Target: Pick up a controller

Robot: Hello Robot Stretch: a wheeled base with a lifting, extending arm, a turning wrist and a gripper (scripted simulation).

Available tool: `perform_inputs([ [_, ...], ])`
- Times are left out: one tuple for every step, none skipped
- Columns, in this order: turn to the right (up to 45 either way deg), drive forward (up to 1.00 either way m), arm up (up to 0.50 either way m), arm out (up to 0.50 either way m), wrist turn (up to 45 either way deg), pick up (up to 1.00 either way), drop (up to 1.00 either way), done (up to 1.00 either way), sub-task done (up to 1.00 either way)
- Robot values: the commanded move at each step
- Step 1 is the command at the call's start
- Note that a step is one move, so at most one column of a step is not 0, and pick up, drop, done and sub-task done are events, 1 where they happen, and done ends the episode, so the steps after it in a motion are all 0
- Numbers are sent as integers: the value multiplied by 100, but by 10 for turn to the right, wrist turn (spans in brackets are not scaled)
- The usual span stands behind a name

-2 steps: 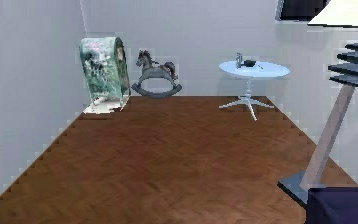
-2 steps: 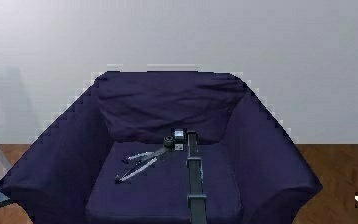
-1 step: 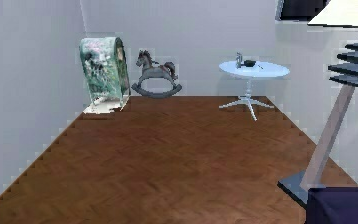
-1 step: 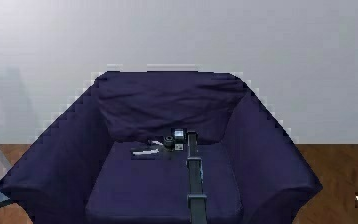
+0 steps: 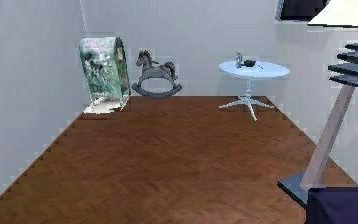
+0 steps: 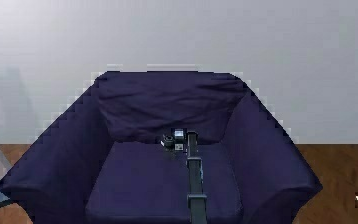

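In the forward view, one round white table [image 5: 269,69] on a splayed white foot is seen at the far wall, toward the right. Two small things are carried on it: one small dark thing [image 5: 250,64] near the middle of the top and one pale upright thing [image 5: 239,59] just beside it on the left. Whether the dark one is the controller cannot be told at this size. Left of the table, well apart from it, one grey rocking horse [image 5: 155,73] is stood against the wall. One arch-topped green box, like a mailbox, is stood just beside the horse. At the right edge one pale pole [image 5: 334,135] is set on a dark base.

In the arm side view, one dark blue armchair [image 6: 137,180] is faced head-on. One arm [image 6: 196,185] is raised from the bottom edge over the seat. One gripper [image 6: 172,140] is seen at its far end, before the back cushion. Whether the fingers are apart or together, and whether anything is held, cannot be told.
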Motion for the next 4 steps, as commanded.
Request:
perform_inputs([
  [0,0,0,0,420,0,0,0,0],
  [0,0,-30,0,0,0,0,0,0],
  [0,0,0,0,0,100,0,0,0],
  [0,0,10,0,0,0,0,0,0],
])
